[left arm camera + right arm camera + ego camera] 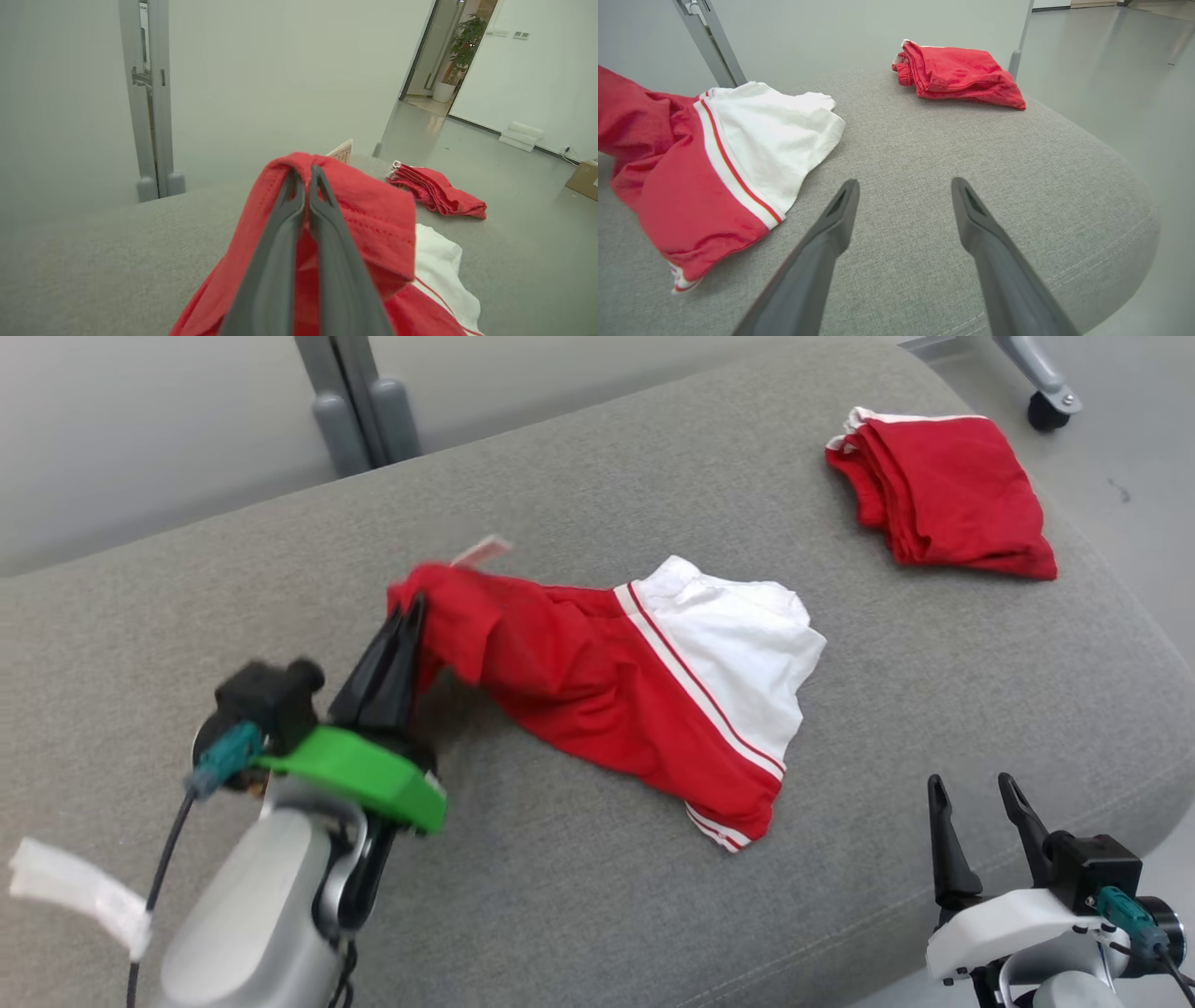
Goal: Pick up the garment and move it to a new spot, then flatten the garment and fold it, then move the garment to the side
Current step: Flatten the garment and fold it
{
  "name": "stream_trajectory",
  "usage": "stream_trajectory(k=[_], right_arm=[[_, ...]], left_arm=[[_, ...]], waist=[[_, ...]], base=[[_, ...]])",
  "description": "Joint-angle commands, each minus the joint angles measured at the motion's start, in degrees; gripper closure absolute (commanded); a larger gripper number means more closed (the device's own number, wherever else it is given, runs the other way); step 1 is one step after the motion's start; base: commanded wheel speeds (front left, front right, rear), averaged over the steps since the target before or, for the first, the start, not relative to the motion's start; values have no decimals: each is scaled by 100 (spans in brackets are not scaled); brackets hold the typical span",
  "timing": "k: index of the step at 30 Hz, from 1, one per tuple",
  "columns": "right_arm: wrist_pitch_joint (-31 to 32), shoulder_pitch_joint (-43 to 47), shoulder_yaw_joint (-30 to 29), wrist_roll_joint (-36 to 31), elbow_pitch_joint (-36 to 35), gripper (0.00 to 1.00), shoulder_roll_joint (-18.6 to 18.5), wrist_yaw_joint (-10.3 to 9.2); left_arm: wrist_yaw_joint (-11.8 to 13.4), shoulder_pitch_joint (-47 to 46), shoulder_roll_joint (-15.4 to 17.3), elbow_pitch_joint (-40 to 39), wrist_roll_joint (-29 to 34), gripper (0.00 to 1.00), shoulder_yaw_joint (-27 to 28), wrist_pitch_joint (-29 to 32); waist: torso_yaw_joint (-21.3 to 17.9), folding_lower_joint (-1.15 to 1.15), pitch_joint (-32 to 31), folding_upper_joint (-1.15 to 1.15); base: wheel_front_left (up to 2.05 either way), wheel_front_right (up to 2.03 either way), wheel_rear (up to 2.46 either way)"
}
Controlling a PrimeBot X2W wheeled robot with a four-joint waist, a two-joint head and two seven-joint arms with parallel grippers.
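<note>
In the head view, a red and white fabric garment lies crumpled in the middle of a wide grey woven cushion. The left gripper is clamped on the garment's red edge at its left end and lifts that corner off the cushion, while the white panel and the striped hem rest on the fabric surface. A small white tag sticks up just behind the pinched corner. The right gripper sits at the lower right with its fingers spread and nothing between them, well apart from the garment. A folded red cloth bundle lies near the cushion's far right corner.

In the left wrist view, the left gripper has its two dark fingers pressed together on a fold of the red fabric, which drapes over and around their tips. The white panel trails down to the right, and the folded red cloth bundle lies beyond it.

In the right wrist view, the right gripper is spread wide above bare grey cushion. The garment lies to the left of its fingers, near but not touching. The folded red cloth bundle sits at the cushion's far edge.
</note>
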Motion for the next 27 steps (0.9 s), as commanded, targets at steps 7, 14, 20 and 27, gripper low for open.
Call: stream_trajectory(k=[7,14,20,27], right_arm=[[-1,3,40,-86,-9,0,-9,-9],[-1,129,20,-162,41,0,-9,-9],[-1,161,19,-198,57,0,-10,-9],[-1,182,32,-205,73,0,-9,-10]], left_arm=[[199,1813,439,-215,149,100,290,-41],[16,2521,135,-225,485,84,317,-42],[-68,2845,-223,-161,747,0,475,-42],[110,3266,-181,-351,1141,0,744,-43]], waist=[[777,0,-132,0],[1216,0,-200,0],[1421,0,-250,0],[1462,0,-312,0]], base=[[0,0,0],[0,0,0],[0,0,0],[0,0,0]])
